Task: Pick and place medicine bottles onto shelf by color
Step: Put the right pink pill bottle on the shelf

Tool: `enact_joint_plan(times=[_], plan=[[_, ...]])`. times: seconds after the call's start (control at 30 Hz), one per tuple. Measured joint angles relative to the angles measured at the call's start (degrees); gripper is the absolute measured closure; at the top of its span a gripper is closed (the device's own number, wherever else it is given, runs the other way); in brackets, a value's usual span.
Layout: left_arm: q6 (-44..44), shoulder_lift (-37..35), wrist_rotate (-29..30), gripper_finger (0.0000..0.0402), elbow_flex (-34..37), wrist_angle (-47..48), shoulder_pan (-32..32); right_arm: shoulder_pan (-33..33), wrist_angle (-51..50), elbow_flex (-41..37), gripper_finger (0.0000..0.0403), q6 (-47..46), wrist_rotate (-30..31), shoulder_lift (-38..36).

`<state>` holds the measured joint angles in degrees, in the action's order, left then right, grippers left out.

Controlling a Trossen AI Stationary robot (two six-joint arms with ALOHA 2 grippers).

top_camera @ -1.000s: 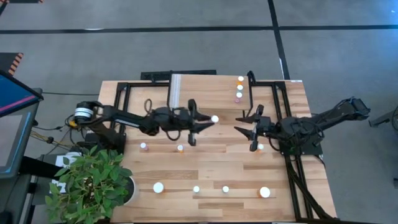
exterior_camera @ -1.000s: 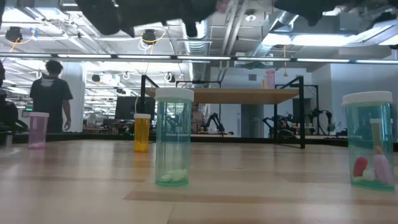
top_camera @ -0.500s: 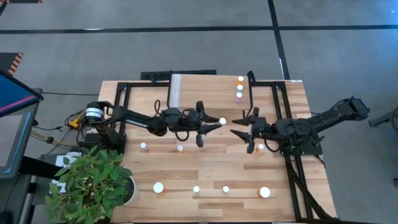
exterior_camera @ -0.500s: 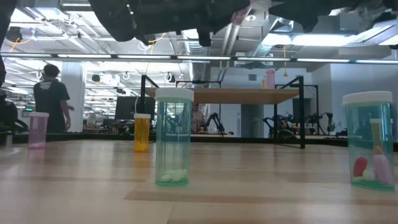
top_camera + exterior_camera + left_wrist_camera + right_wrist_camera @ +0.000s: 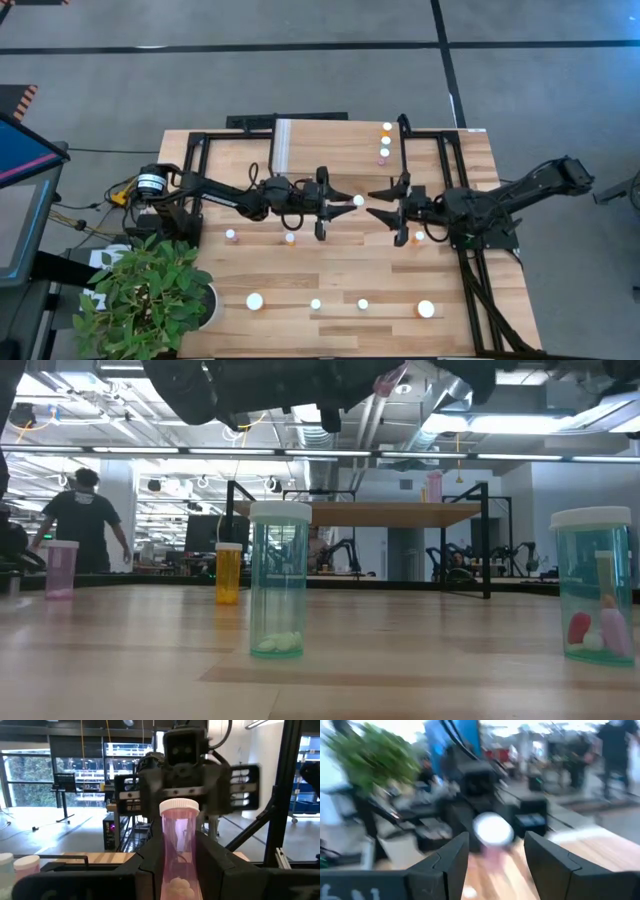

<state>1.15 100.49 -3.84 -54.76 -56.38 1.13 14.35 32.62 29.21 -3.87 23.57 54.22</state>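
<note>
My left gripper (image 5: 340,200) hangs over the table's middle, shut on a pink medicine bottle (image 5: 177,855) whose white cap (image 5: 358,201) points mostly up. My right gripper (image 5: 378,204) faces it from the right, open, with its fingertips just short of the cap; in its own view the cap (image 5: 492,829) shows between its fingers. The shelf (image 5: 330,145) stands at the far middle with three small bottles (image 5: 384,143) at its right end. Other bottles stand on the table (image 5: 290,238), (image 5: 315,304). My left gripper pinches the pink bottle's body (image 5: 176,870) between its two fingers. The fingers come about level from the table's left and lie across the bottle. The cap end (image 5: 179,806) juts above the fingers, and the bottle is lifted clear of the table.
Green bottles (image 5: 277,580), (image 5: 592,585), two orange ones (image 5: 228,572) and a pink one (image 5: 61,568) stand on the tabletop. A potted plant (image 5: 150,290) fills the near left corner. Black frame legs (image 5: 440,170) flank the shelf. A person (image 5: 78,520) moves in the room beyond.
My left gripper has carried the pink bottle a little toward the table's right, toward my right gripper. My right gripper has come toward the table's left to meet it and has rolled at the wrist.
</note>
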Motion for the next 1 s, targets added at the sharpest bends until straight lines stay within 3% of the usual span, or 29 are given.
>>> enact_joint_plan(times=[0.1,0.6,1.0], plan=[[0.0,0.0,0.0,0.0324,0.0,-0.1,0.0,-0.9,4.6,0.0,0.0188,1.7,-3.6,2.7],[0.6,0.0,0.2,0.0306,0.0,-0.1,0.0,-6.3,7.2,0.0,0.019,-0.2,-7.4,6.7],[0.6,0.0,0.2,0.0305,0.0,0.1,0.0,-6.6,7.1,0.0,0.0257,0.9,-10.6,6.7]])
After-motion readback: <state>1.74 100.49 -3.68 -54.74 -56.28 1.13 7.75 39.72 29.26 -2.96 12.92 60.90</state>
